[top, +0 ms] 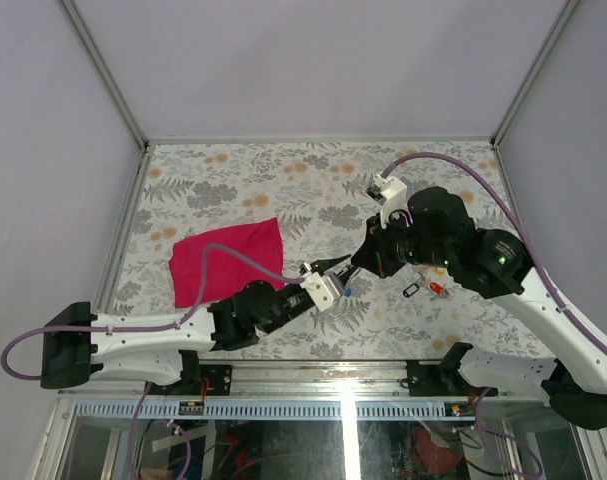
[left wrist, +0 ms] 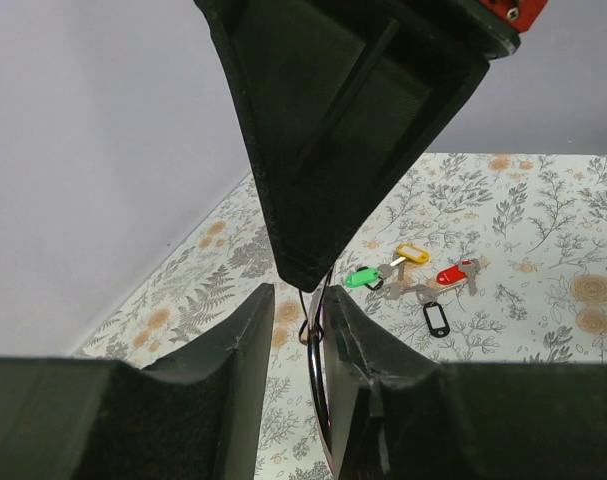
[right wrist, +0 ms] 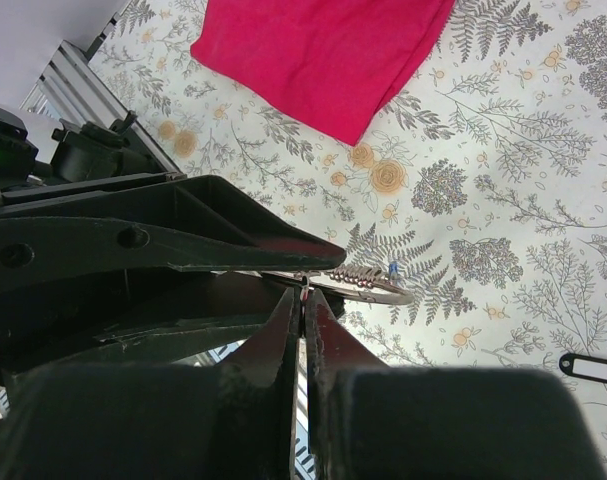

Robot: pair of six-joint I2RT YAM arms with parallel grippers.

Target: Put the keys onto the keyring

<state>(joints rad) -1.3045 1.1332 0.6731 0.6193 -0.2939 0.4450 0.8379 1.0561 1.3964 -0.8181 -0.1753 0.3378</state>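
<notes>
Left wrist view: keyring is aloft between still-closing jaws of left gripper; right gripper is pinched tight at its rim. Green, yellow, red, black-tagged keys are seen loose on table; threading is judged barely begun

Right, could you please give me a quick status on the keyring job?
Right fingers shut at the keyring. Left fingers straddle it, grip unclear. Keys loose on the table. Nothing in the way.
</notes>
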